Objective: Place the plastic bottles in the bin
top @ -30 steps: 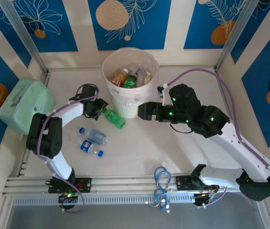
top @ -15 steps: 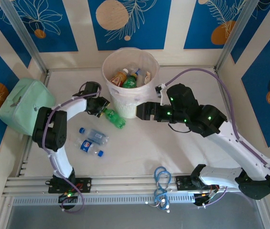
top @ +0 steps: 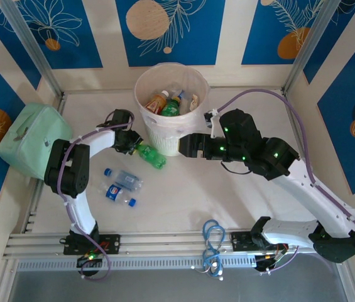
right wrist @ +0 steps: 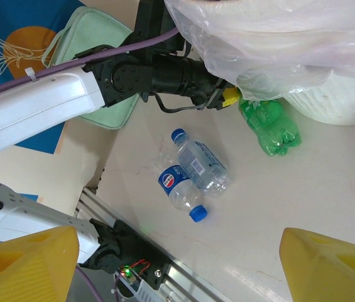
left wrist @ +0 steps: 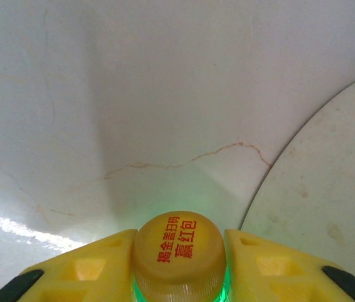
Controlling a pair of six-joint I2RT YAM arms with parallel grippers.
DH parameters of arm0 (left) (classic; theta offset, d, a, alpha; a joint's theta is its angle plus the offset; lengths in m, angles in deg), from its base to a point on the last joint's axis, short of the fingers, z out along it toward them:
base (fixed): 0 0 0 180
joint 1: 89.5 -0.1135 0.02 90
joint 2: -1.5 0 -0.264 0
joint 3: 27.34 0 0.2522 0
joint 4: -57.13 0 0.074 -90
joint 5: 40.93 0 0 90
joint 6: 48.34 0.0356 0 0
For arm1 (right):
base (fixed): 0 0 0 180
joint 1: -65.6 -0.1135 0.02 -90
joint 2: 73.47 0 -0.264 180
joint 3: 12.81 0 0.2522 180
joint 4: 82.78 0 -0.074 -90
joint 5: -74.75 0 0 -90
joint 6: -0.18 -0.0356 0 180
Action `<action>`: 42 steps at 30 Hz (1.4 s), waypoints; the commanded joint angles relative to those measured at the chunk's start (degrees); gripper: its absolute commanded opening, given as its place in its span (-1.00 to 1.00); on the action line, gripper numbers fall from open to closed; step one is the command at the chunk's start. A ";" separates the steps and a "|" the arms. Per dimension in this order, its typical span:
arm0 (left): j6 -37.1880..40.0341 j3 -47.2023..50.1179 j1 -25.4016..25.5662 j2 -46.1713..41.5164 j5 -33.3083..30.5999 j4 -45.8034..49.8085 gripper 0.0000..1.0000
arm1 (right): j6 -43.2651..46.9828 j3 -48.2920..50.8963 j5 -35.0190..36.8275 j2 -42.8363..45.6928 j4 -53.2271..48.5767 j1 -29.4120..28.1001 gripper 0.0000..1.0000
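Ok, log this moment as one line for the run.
left gripper: shut on green bottle | right gripper: open, near bin | two clear bottles: lying on table

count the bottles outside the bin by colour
green bottle, cap gripped in the left tool: 1
clear bottles with blue caps: 2
total: 3
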 commanded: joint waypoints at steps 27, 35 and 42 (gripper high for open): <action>-0.74 13.73 -7.17 -34.32 5.06 -9.48 -0.64 | -3.09 -2.21 -10.87 -0.48 3.85 5.92 0.79; -14.39 12.25 -8.68 -39.00 11.55 -36.20 -0.70 | -7.85 -5.05 -26.98 -4.03 9.94 12.84 0.94; -26.80 0.90 -8.21 -32.72 16.81 -55.03 -0.80 | -10.81 -11.83 -35.49 -9.26 12.75 17.03 0.95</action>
